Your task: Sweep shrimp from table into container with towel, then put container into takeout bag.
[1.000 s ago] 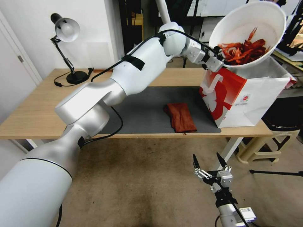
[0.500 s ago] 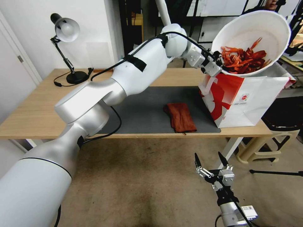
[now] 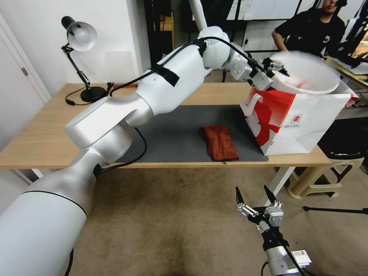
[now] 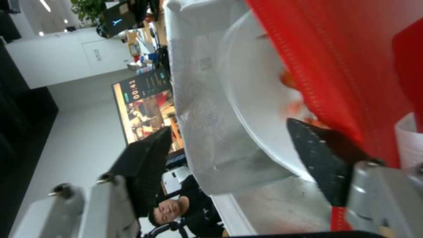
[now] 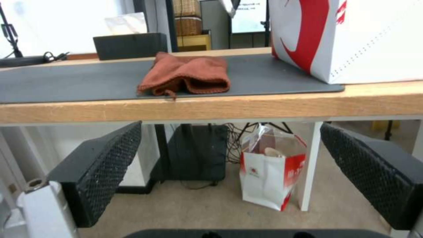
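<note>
Left tool [image 3: 276, 71] at the mouth of the takeout bag [image 3: 306, 122], fingers spread, beside the bowl [image 3: 306, 74] sinking into it.

Seen from the left wrist, the tool's two dark fingers [image 4: 322, 162] stand wide apart with the bowl's white rim [image 4: 247, 99] and the bag's silvery lining [image 4: 198, 109] between them, so it grips nothing; a few orange shrimp [image 4: 293, 105] show inside the bowl against the red bag wall. The bag stands upright at the right end of the tabletop [image 3: 38, 134], partly on the dark mat [image 3: 176, 134]. The rust-brown towel [image 3: 218, 142] lies bunched on the mat near the front edge, just beside the bag. The right tool [image 3: 253, 195] hangs below the tabletop's front edge, fingers [image 5: 101, 172] wide open and empty.
</note>
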`<state>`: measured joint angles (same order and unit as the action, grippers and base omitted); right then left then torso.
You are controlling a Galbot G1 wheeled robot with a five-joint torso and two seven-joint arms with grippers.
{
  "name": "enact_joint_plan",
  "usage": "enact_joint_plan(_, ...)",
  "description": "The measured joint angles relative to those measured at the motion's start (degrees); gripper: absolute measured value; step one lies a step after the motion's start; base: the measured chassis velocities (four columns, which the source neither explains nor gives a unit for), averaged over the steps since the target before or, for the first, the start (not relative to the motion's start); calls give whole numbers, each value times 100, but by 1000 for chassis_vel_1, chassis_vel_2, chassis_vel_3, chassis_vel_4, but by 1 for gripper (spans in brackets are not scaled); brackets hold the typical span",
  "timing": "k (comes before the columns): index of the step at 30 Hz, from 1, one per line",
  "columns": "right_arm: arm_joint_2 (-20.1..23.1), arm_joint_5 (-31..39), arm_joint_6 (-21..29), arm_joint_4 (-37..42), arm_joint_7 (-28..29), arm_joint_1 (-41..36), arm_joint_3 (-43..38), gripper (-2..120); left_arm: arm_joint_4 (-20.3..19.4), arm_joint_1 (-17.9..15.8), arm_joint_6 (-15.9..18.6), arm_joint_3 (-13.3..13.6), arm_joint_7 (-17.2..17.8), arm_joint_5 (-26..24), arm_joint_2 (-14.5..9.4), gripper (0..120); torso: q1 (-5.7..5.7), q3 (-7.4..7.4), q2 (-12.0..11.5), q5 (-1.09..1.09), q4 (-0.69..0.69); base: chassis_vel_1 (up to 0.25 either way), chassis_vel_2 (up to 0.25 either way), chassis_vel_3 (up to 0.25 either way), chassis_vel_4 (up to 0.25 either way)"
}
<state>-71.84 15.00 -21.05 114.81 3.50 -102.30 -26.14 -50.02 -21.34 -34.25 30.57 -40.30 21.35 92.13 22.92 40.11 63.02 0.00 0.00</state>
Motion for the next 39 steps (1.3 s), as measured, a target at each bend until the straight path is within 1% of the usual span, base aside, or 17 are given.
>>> enact_joint_plan(5, -12, -17, -2, 0, -2, 6, 37, 100, -69, 9, 130, 64, 57, -269, 0, 90, 0, 0, 0, 0, 0, 0, 0, 0, 0)
enact_joint_plan(10, -22, -34, 3, 12, -2, 13, 52, 100, -106, 29, 347, 144, 241, -705, -1, 100, 0, 0, 0, 0, 0, 0, 0, 0, 0)
enact_joint_plan(13, -25, -40, 5, 14, -2, 14, 59, 100, -126, 53, 535, 298, 594, -1126, -1, 100, 0, 0, 0, 0, 0, 0, 0, 0, 0)
enact_joint_plan(16, -47, -69, -1, 19, -2, -1, 88, 100, -246, 209, 1044, 721, 1535, -2472, -73, 100, 0, 0, 0, 1, -4, 0, 0, 0, 0)
enact_joint_plan(18, -50, -76, -4, 20, -2, -4, 90, 100, -267, 231, 1109, 765, 1627, -2617, -96, 100, 0, 0, 0, 1, -4, 0, 0, 0, 0)
enact_joint_plan(20, -68, -105, -29, 36, -10, -28, 121, 100, -612, 396, 1770, 1158, 2326, -3949, -333, 100, 0, 1, 0, 0, 2, 0, 0, 0, 0)
enact_joint_plan(21, -68, -105, -29, 36, -10, -28, 121, 100, -612, 396, 1770, 1158, 2326, -3949, -333, 100, 0, 1, 0, 0, 2, 0, 0, 0, 0)
enact_joint_plan(24, -91, -138, -61, 49, -19, -65, 144, 100, -1084, 560, 2390, 1333, 2701, -5076, -553, 100, 0, 1, 0, 0, 0, 0, 0, 0, 0)
enact_joint_plan(25, -91, -138, -61, 49, -19, -65, 144, 100, -1084, 560, 2390, 1333, 2701, -5076, -553, 100, 0, 1, 0, 0, 0, 0, 0, 0, 0)
enact_joint_plan(26, -92, -160, -67, 80, -25, -89, 147, 100, -1376, 640, 2744, 1380, 2868, -5611, -681, 100, 0, 0, 0, 0, -3, 0, 0, 0, 0)
enact_joint_plan(28, -92, -176, -65, 150, -28, -115, 160, 100, -1712, 726, 3106, 1402, 3047, -6161, -844, 100, 0, 0, 0, 0, -1, 0, 0, 0, 0)
enact_joint_plan(29, -92, -176, -65, 150, -28, -115, 160, 100, -1712, 726, 3106, 1402, 3047, -6161, -844, 100, 0, 0, 0, 0, -1, 0, 0, 0, 0)
enact_joint_plan(32, -86, -213, -61, 233, -29, -123, 171, 100, -2322, 963, 3590, 1365, 3390, -6985, -1187, 100, 0, 0, 0, -1, 0, 0, 0, 0, 0)
enact_joint_plan(34, -81, -217, -61, 235, -29, -120, 172, 100, -2471, 1038, 3694, 1317, 3510, -7119, -1266, 100, 0, 0, 0, 0, -1, 0, 0, 0, 0)
enact_joint_plan(36, -71, -220, -61, 233, -27, -94, 175, 100, -3007, 1366, 4056, 1109, 4053, -7560, -1538, 100, 0, 0, 0, 0, -1, 0, 0, 0, 0)
enact_joint_plan(37, -71, -220, -61, 233, -27, -94, 175, 100, -3007, 1366, 4056, 1109, 4053, -7560, -1538, 100, 0, 0, 0, 0, -1, 0, 0, 0, 0)
enact_joint_plan(39, -64, -218, -61, 222, -25, -78, 173, 100, -3407, 1674, 4209, 907, 4427, -7747, -1738, 100, 0, 0, 0, -1, 1, 0, 0, 0, 0)
